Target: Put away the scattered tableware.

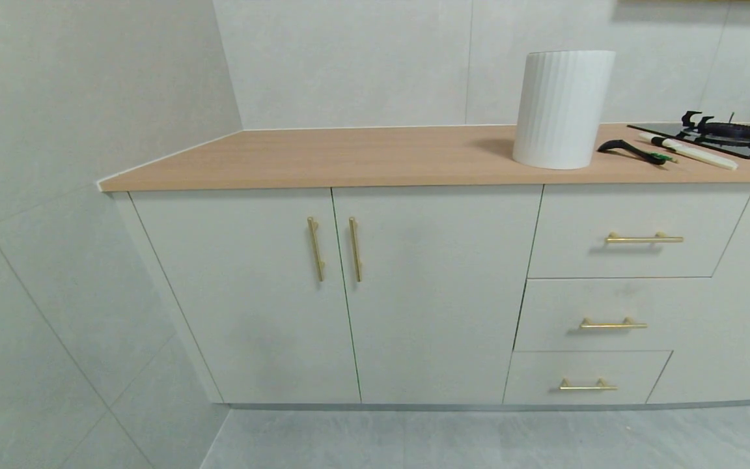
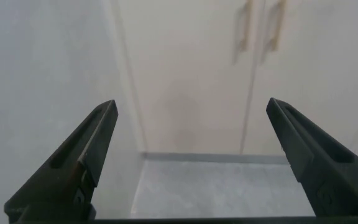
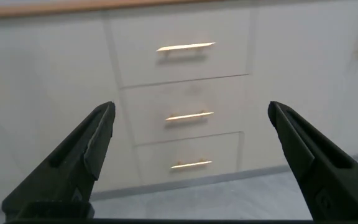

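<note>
Hanging low before the cabinet, the left gripper [image 2: 191,102] has its fingers spread wide and holds nothing, facing the double doors [image 2: 191,62] close to the floor. The right gripper [image 3: 191,106], equally spread and empty, faces the stack of three drawers [image 3: 185,87] further right. Up on the wooden countertop [image 1: 349,156], well apart from both grippers, a white ribbed container [image 1: 562,109] stands above the drawers, and just right of it lies the tableware: a black-handled utensil [image 1: 632,152] and, beyond it, a long white utensil [image 1: 691,151] along the near edge of the gas hob [image 1: 733,130].
</note>
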You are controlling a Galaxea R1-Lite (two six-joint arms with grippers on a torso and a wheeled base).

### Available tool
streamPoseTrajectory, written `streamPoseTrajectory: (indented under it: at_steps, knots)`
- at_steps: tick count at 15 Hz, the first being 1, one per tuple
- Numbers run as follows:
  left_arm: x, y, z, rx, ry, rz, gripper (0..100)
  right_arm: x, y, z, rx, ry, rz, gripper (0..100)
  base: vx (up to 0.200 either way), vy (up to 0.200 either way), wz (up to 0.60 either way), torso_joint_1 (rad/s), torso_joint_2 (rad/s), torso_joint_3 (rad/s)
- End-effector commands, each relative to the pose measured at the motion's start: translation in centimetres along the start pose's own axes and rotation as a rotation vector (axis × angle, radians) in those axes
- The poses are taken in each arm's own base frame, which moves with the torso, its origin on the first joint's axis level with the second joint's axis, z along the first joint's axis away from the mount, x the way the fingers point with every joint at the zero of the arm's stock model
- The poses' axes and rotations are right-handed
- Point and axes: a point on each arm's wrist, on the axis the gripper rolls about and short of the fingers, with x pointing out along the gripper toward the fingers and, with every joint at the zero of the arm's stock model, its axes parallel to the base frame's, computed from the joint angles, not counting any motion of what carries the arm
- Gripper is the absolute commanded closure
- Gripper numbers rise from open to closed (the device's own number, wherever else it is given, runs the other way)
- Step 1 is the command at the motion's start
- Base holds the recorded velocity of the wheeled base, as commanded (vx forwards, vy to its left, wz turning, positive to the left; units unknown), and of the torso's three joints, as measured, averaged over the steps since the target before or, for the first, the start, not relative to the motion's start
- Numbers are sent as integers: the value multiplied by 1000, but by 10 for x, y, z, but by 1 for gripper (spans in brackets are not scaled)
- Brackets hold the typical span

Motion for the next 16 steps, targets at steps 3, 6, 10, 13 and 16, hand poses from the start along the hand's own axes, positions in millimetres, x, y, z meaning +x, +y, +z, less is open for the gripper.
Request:
streamPoseTrajectory:
  at_steps: [3, 6, 10, 13, 16]
  knots:
    - [4, -3, -13, -21, 25, -100, 0, 1, 1, -23, -23, 157, 75, 0, 0, 0, 0, 0, 0, 0]
    - [4, -3, -13, -23, 23, -118, 0, 1, 1, -22, -21, 145, 75, 0, 0, 0, 0, 0, 0, 0]
    - [4, -3, -13, -3, 25, -86, 0, 1, 1, -22, -17, 144, 75, 0, 0, 0, 0, 0, 0, 0]
    - [4, 0, -18, -29, 67, 17, 0, 1, 1, -22, -21, 144, 75, 0, 0, 0, 0, 0, 0, 0]
    - [4, 0, -18, -28, 67, 9, 0, 1, 1, -22, -20, 144, 75, 0, 0, 0, 0, 0, 0, 0]
